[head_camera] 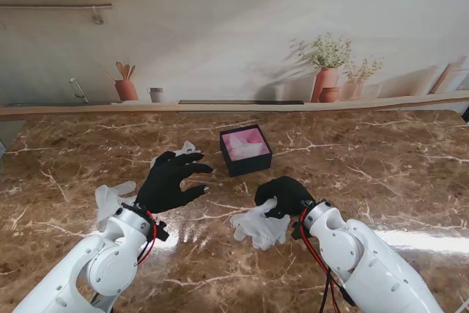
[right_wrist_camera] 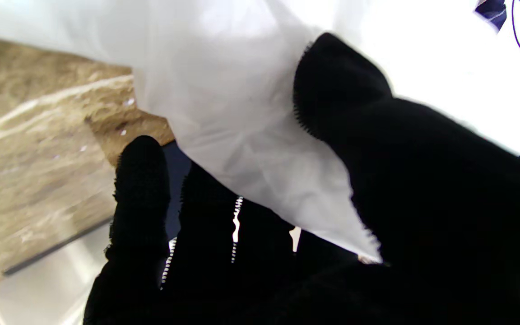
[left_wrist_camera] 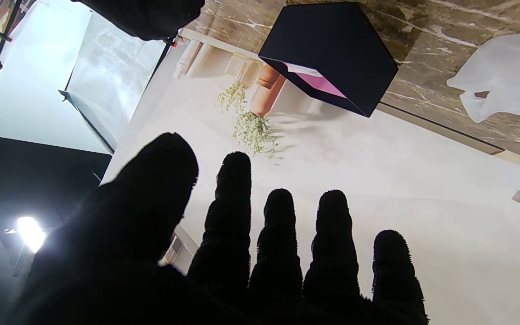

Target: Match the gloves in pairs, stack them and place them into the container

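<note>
Stand view, item by item.

Desk (head_camera: 381,174): brown marble top, carrying all listed things.

Container (head_camera: 245,149): small black box, pink inside, standing on the desk farther from me than both hands, roughly midway between them. A pale patch shows inside; whether that is lining or a glove already placed cannot be told. The left wrist view shows the same container (left_wrist_camera: 332,54) from outside, with only a sliver of pink visible.

Right robot hand (head_camera: 284,194): fingers part open and opening at the translucent white glove bundle (head_camera: 260,226), which spreads on the desk just beside and nearer to me than the hand. The right wrist view confirms it: white film (right_wrist_camera: 251,135) between thumb and fingers (right_wrist_camera: 140,180).

Left robot hand (head_camera: 170,181): released, fingers spread, holding nothing, hovering over the desk.

Loose glove, far (head_camera: 185,150): white, peeking out beyond the left hand's fingertips, apart from the container.

Loose glove, left (head_camera: 110,199): white, lying beside the left wrist.

Step in hand, as judged: pairing is under way; the right hand is opening at one bundle, two gloves lie unpaired, nothing certain is in the box.

Next move calls for: the left hand closing on the far glove, taking care with thin, slippery film that bunches easily, then laying it flat onto its mate before transfer to the container.
</note>
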